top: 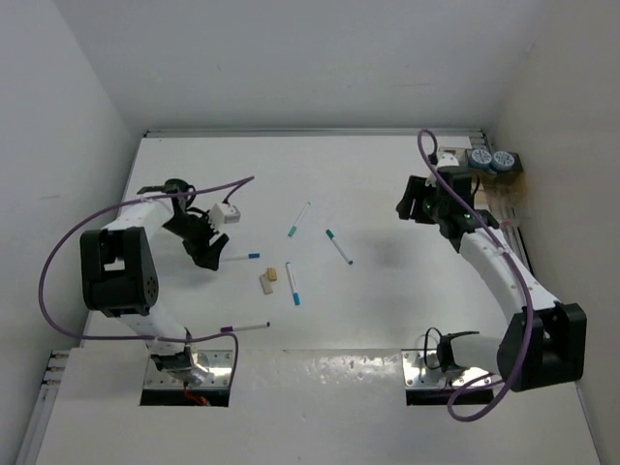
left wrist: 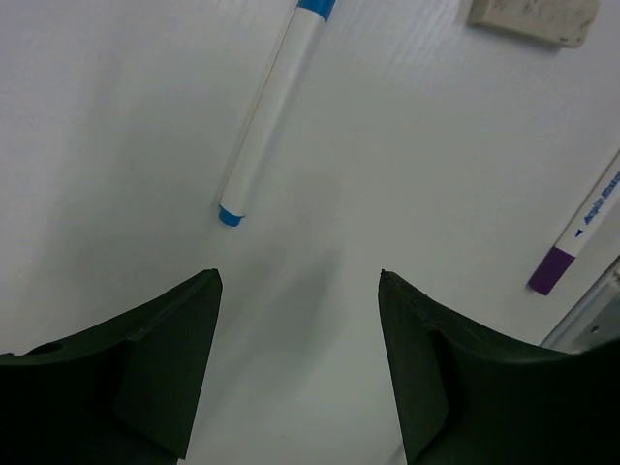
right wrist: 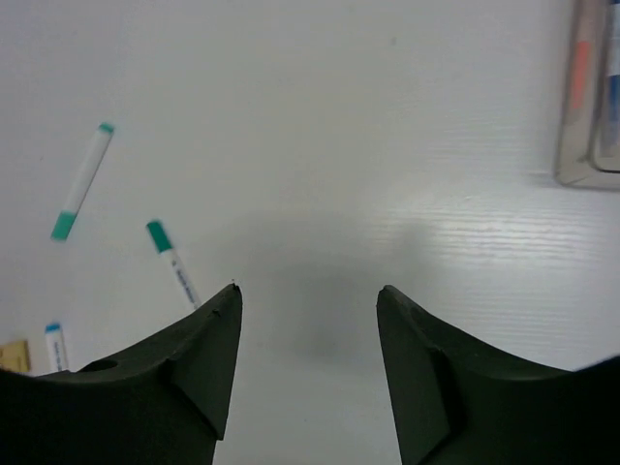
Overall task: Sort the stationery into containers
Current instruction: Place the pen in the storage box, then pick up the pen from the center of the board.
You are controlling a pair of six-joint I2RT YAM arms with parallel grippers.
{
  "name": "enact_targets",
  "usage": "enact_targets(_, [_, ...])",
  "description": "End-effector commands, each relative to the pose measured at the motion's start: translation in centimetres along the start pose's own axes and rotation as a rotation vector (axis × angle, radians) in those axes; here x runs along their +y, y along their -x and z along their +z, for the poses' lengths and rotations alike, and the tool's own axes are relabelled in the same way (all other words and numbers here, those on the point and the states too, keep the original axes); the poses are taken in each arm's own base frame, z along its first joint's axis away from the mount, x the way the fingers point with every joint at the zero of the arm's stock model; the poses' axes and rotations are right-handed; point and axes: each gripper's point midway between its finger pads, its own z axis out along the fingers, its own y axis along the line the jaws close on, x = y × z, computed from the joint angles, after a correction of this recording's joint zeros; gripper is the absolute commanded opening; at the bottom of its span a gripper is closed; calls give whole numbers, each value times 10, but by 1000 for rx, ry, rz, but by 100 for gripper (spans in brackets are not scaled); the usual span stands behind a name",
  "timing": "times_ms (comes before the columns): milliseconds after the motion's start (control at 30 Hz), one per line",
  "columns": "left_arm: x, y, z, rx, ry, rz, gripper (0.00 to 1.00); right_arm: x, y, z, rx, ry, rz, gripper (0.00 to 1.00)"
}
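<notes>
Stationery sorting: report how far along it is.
Done: some pens lie in the clear box, and two rolls sit close by it. In hand: nothing; the left hand and right hand are both open and empty. Left: five loose pens and two small blocks on the table.

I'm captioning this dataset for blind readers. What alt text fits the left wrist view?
The left gripper hangs open above the white table, holding nothing. A blue-tipped white pen lies just ahead; a purple-capped pen and a pale block sit at the right.
</notes>
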Motion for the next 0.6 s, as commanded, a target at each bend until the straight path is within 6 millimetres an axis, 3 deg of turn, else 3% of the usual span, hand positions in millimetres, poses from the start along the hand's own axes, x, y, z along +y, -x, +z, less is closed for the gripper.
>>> enact_targets(0, [20, 12, -1, -40, 124, 137, 72, 25, -18, -14, 34, 96, -75, 58])
enact_targets(133, [22, 13, 12, -60, 152, 170, 69, 38, -26, -19, 77, 134, -9, 64])
enact_targets(233, [19, 19, 21, -80, 150, 227, 66, 35, -25, -17, 78, 113, 0, 57])
enact_targets(567, [15, 31, 37, -148, 131, 324, 56, 33, -32, -13, 118, 87, 83, 58])
